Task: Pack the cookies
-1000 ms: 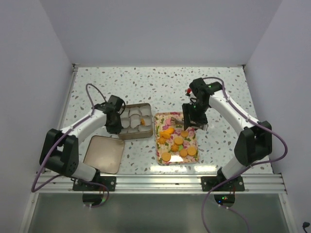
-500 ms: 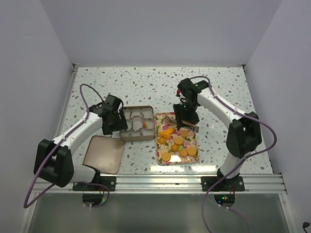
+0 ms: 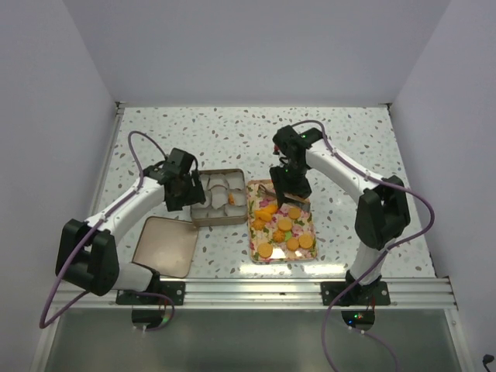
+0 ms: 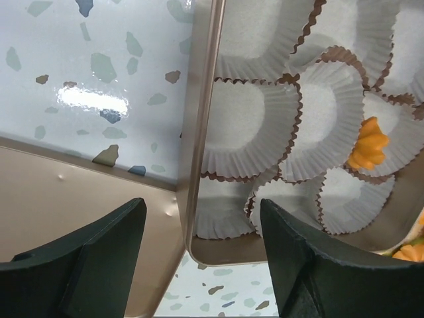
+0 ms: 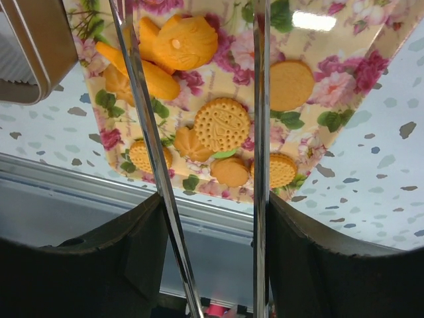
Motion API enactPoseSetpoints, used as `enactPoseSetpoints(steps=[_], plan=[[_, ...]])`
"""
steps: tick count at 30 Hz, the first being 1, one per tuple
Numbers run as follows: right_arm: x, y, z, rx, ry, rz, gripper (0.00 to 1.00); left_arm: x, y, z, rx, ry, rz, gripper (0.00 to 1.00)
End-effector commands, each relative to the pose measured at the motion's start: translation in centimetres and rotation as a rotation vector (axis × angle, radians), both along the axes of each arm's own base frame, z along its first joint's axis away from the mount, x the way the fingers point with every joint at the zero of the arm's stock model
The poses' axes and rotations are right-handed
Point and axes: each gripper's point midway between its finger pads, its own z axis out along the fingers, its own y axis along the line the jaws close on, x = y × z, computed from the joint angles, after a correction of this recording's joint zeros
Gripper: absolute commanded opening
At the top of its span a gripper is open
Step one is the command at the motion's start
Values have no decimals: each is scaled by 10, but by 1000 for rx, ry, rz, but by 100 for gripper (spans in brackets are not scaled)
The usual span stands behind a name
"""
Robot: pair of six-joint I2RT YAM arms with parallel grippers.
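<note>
Several round orange cookies [image 3: 284, 225] lie on the flowered tray [image 3: 250, 249]; in the right wrist view they [image 5: 222, 124] show with a green one [image 5: 224, 154] half under them. One orange cookie [image 4: 368, 144] sits in a paper cup inside the gold tin [image 3: 219, 170]. My right gripper [image 5: 212, 218] is holding metal tongs [image 5: 262, 132], whose two blades hang apart over the tray's far end. My left gripper [image 4: 199, 258] stands open and empty above the tin's near-left corner [image 4: 199, 199].
The tin holds several white paper cups [image 4: 248, 129]. Its gold lid [image 3: 165, 246] lies on the speckled table left of the tray. A metal rail [image 3: 256, 288] runs along the near table edge.
My left gripper has opened beside the tin's left side. My right arm has swung left with the tongs, from the tray's far right corner to over its far end.
</note>
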Motion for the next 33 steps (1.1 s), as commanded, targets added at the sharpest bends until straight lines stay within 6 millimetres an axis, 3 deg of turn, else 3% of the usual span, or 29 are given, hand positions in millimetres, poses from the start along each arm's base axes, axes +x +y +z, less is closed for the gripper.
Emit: enactPoseSetpoints(steps=[1, 8, 25, 28, 33], plan=[[-5, 11, 2, -20, 2, 6, 57, 8, -2, -5, -7, -37, 7, 75], [-11, 8, -2, -50, 12, 10, 58, 10, -16, -19, -84, -37, -12, 73], [-12, 5, -7, -65, 25, 19, 58, 65, -63, 5, -263, -110, 9, 71], [-14, 4, -8, -68, 26, 20, 58, 70, -63, 10, -254, -107, 7, 70], [-18, -2, -9, -91, 30, 21, 58, 61, -52, 15, -210, -106, 18, 72]])
